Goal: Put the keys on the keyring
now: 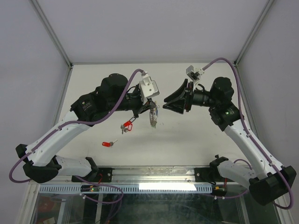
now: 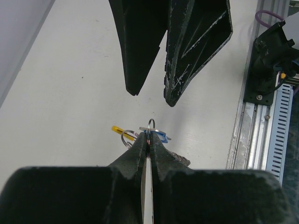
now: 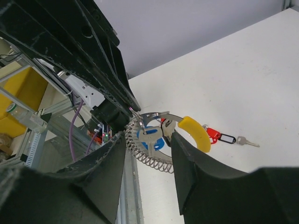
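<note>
My left gripper [image 2: 149,138] is shut on the thin silver keyring [image 2: 151,124] and holds it above the table. From the ring hang a blue-tagged key [image 3: 152,138], a yellow piece [image 3: 195,132] on a metal band and a wire coil [image 3: 150,159]. The right gripper [image 3: 147,142] faces it, open, its fingers just short of the hanging blue-tagged key; a silver key head [image 3: 167,127] sits next to one finger. From above, both grippers [image 1: 152,112] [image 1: 163,103] meet over the table's middle.
A red-tagged key bunch [image 1: 126,126] lies on the table below the left gripper. A single red-tagged key [image 1: 108,144] lies nearer the front left. The arm bases and metal rail [image 1: 154,173] run along the near edge.
</note>
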